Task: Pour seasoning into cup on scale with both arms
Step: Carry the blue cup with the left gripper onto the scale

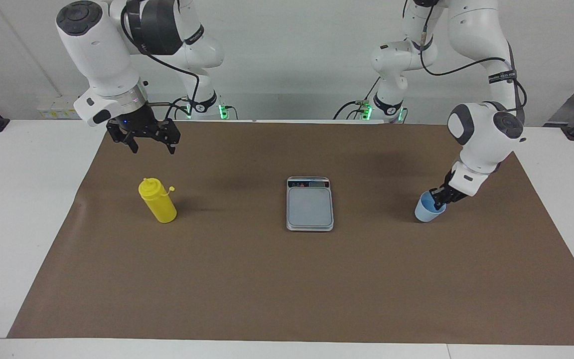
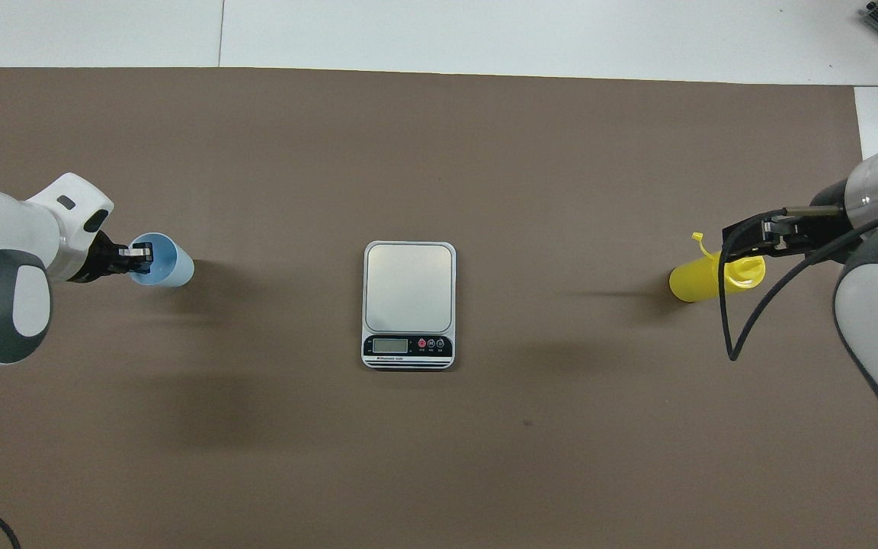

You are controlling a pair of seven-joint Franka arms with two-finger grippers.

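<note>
The left gripper (image 1: pixel 437 201) has its jaws closed on the rim of the cup (image 1: pixel 427 210), which stands toward the left arm's end of the table (image 1: pixel 28 209), well apart from the scale (image 1: pixel 310 204). The right gripper (image 1: pixel 150 145) hangs with jaws wide and empty above the bottle (image 1: pixel 158 201). Placing the cup and pouring are not yet done.

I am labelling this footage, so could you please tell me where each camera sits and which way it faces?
Facing view: high across the table, looking at the robots; both arms show, cut off at the top, the left gripper shut on the cup, the right gripper open above the bottle.
Overhead view: high above the robots' end, looking steeply down; only forearms and grippers enter from the sides.
Shared: the scale, cup and bottle, turned half around.
</note>
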